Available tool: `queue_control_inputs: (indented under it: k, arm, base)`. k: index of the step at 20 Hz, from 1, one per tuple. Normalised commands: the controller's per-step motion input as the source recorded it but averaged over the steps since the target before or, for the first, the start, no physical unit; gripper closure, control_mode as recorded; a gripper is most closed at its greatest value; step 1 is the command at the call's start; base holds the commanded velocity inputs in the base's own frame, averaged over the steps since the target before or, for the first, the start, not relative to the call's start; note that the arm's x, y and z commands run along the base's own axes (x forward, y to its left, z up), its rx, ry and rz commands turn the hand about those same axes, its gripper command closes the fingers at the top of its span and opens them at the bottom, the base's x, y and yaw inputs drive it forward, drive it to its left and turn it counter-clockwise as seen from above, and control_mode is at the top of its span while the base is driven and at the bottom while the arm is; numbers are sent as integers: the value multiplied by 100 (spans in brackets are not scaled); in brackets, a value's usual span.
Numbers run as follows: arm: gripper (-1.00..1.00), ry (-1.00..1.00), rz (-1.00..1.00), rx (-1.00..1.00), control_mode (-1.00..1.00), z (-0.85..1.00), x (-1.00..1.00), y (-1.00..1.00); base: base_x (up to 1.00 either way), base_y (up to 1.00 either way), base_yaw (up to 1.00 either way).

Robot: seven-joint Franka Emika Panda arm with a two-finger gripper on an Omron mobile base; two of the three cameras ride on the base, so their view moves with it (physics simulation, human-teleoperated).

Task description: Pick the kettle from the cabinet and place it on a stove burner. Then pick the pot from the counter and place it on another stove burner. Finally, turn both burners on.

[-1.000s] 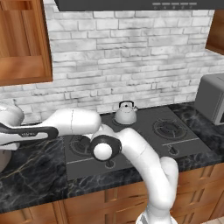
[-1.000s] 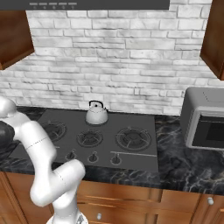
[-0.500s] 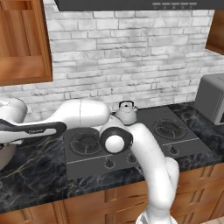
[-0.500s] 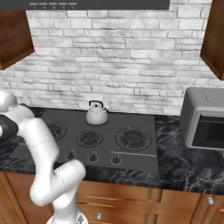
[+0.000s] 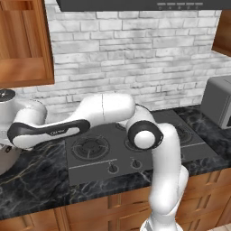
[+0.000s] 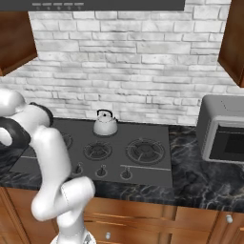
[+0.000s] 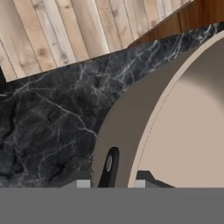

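The pot [image 7: 183, 131] is found at the left end of the desk [image 7: 52, 118], beside the cooktop [image 6: 114, 152]; its beige wall and pale inside are seen close in the hand view, one dark side handle [image 7: 109, 168] facing the camera. The end effector is held low over the rim, judged ready for a rim grasp; whether its fingers are apart cannot be told. The kettle [image 6: 105, 124] is already set on a rear burner [image 6: 106, 129], leaving the front burner [image 5: 90, 146] free.
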Motion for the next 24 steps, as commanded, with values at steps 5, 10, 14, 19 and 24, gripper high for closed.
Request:
queue_control_inputs:
  k: [5, 10, 14, 19, 24]
  arm:
    - [100, 0, -7, 23, -100, 0, -21, -60]
    - [100, 0, -8, 17, -100, 8, -14, -50]
    - [100, 5, -10, 6, -100, 20, -9, -39]
    - [100, 11, -11, 0, -100, 12, -2, -32]
    - [100, 6, -10, 0, -100, 4, 0, -28]
  base:
    - [0, 0, 0]
    - [0, 0, 0]
    - [0, 0, 0]
    - [0, 0, 0]
    - [0, 0, 0]
